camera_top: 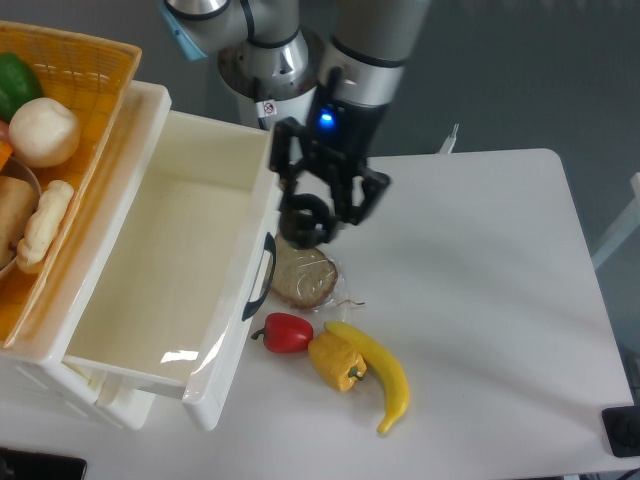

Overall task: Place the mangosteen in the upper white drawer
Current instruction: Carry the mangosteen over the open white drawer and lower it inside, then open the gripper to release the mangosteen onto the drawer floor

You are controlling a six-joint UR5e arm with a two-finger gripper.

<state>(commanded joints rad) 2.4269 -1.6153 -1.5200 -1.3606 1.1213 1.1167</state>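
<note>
Glossy white plastic upper white drawer (150,300); woven wicker basket (95,70); matt table (480,300)

No words, brand names or numbers can be read anywhere. The only sign-like mark is a small white sticker (267,108) on the white robot pedestal (262,62) behind the table; it carries a red and dark symbol, too small to make out. A blue light (325,120) glows on the arm's wrist, but it is a plain dot with no letters or digits. The drawer, the basket and the food on the table bear no readable labels.
</note>
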